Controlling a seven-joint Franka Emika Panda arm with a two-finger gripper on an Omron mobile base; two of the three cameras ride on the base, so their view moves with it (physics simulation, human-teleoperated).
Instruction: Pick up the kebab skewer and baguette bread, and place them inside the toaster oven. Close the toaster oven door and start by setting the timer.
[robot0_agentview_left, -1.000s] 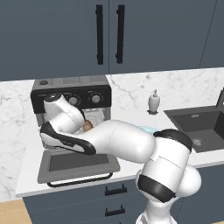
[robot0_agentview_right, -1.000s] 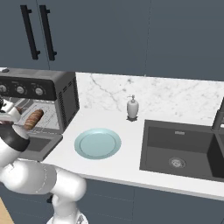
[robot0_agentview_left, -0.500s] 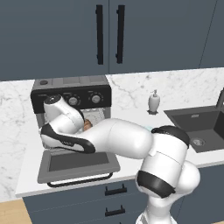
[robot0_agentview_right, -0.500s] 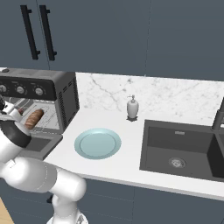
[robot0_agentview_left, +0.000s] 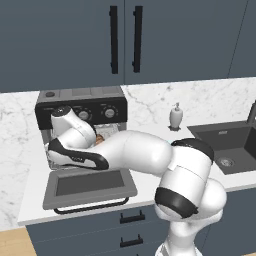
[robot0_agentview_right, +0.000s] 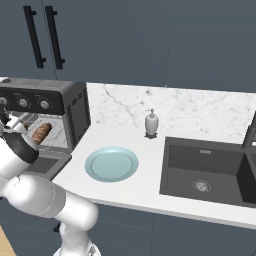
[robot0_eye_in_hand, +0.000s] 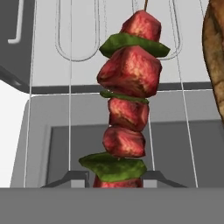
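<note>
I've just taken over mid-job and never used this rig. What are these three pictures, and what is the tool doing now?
Two cameras ride behind the white arm, one on each side; the third looks along its tool. The arm reaches into the open toaster oven, whose door lies folded down. In the hand view the kebab skewer hangs over the wire rack, right in front of the tool; whether the fingers grip it cannot be told. The baguette bread already lies inside. On the counter sit an empty plate, a soap dispenser and a sink.

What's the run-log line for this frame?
phase: loading oven | gripper: shut on kebab skewer, over wire rack | baguette bread: inside toaster oven | toaster oven door: open
</note>
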